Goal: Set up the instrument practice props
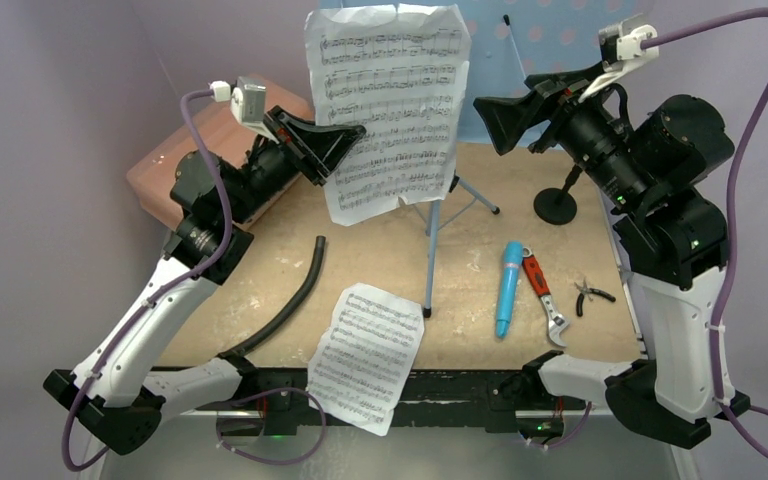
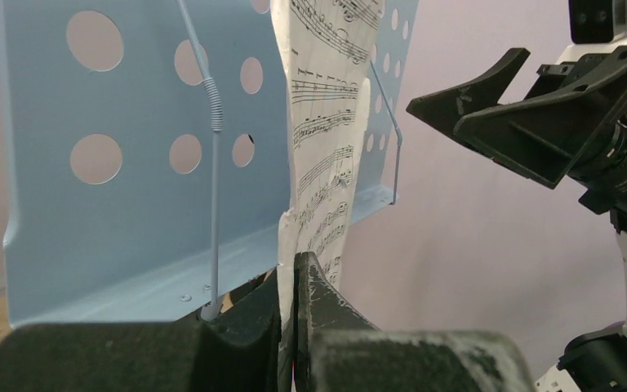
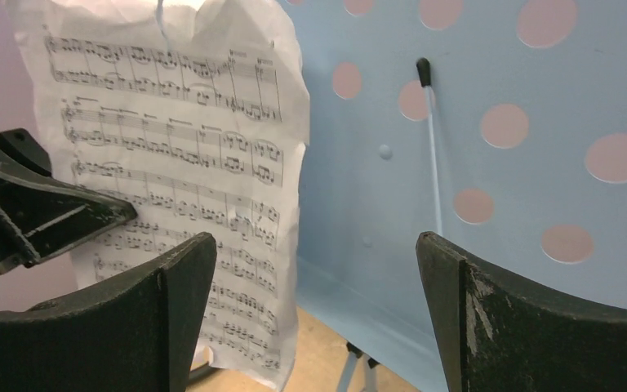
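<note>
My left gripper [image 1: 345,135] is shut on the left edge of a white sheet-music page [image 1: 390,110] and holds it upright in front of the light-blue perforated music stand [image 1: 550,40]; the pinch shows in the left wrist view [image 2: 294,269]. My right gripper [image 1: 515,110] is open and empty, raised just right of the page, facing the stand [image 3: 473,131]. The second page [image 1: 365,350] lies at the table's front edge. The turquoise microphone [image 1: 508,287] lies flat right of the tripod legs [image 1: 430,250]. The black round-based mic stand [image 1: 556,204] stands behind it.
A salmon-pink case [image 1: 175,170] sits at the back left under my left arm. A curved black hose [image 1: 290,300] lies left of the flat page. An orange-handled wrench [image 1: 545,300] and small pliers [image 1: 592,293] lie right of the microphone.
</note>
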